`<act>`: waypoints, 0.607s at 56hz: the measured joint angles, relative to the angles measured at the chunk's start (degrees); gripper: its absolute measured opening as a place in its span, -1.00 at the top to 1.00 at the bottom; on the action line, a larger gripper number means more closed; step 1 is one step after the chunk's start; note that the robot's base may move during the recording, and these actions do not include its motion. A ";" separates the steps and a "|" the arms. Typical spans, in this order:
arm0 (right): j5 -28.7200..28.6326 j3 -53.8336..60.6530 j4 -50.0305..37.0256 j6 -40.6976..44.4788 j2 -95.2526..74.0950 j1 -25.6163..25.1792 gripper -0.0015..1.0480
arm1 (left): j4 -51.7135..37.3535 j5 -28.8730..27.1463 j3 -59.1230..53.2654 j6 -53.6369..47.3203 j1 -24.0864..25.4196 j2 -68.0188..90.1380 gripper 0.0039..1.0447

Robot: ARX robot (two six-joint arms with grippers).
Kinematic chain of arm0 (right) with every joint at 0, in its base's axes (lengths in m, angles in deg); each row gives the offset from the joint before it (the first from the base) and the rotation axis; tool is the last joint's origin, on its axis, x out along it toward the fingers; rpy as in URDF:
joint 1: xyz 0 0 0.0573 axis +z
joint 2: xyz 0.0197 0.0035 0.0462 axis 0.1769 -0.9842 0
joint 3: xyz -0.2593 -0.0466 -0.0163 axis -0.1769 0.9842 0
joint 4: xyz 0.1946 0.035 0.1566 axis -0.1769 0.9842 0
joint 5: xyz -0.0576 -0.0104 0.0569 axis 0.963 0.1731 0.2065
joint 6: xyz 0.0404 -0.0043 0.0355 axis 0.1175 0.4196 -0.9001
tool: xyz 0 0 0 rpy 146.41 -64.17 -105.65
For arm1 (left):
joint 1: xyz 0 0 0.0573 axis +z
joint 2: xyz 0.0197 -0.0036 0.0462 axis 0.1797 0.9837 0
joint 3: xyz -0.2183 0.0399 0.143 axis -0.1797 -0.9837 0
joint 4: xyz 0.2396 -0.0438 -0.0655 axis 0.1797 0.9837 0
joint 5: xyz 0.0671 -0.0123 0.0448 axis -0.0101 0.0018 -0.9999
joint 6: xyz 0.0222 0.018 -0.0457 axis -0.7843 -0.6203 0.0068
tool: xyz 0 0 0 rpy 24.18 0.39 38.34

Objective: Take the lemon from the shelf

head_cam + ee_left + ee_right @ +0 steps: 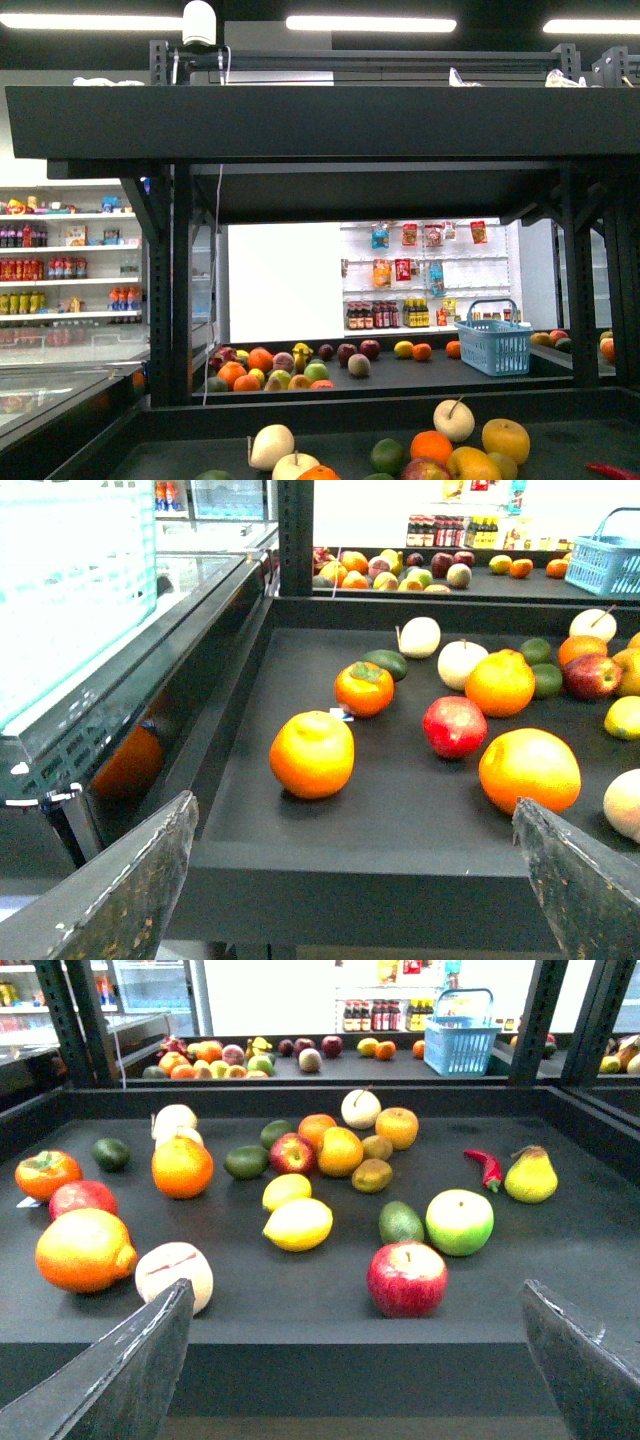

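The lemon (pixel 297 1224), bright yellow with pointed ends, lies among other fruit near the middle of the shelf's black deck (pixel 350 1365). A smaller yellow fruit (pixel 286 1191) touches it from behind. My right gripper (pixel 357 1290) is open and empty, just outside the deck's front lip, the lemon a little beyond it. My left gripper (pixel 352 810) is open and empty before the same deck (pixel 380 890), further left. A yellow fruit (pixel 623 718) shows at that view's edge. Neither gripper shows in the front view, where the shelf (pixel 170 300) fills the frame.
A red apple (pixel 407 1278), a green apple (pixel 460 1221) and an avocado (pixel 401 1222) lie close to the lemon. Large oranges (pixel 84 1249) (pixel 312 753) (pixel 529 769) and a white peach (pixel 175 1275) sit nearer the lip. A blue basket (pixel 494 345) stands on the far rack.
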 joint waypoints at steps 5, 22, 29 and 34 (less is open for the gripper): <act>-0.02 0.00 0.02 0.02 0.00 0.00 -0.86 | 0.00 0.00 0.00 0.02 0.00 0.00 -0.85; -0.09 0.00 0.02 0.00 0.00 0.00 -0.86 | 0.00 0.00 0.00 0.04 0.00 0.00 -0.85; 0.00 0.00 0.00 -0.02 0.00 0.00 -0.86 | -0.02 0.00 0.00 0.00 0.00 0.02 -0.85; 0.00 0.00 0.00 -0.02 0.00 0.00 -0.86 | -0.02 0.00 0.00 0.00 0.00 0.02 -0.85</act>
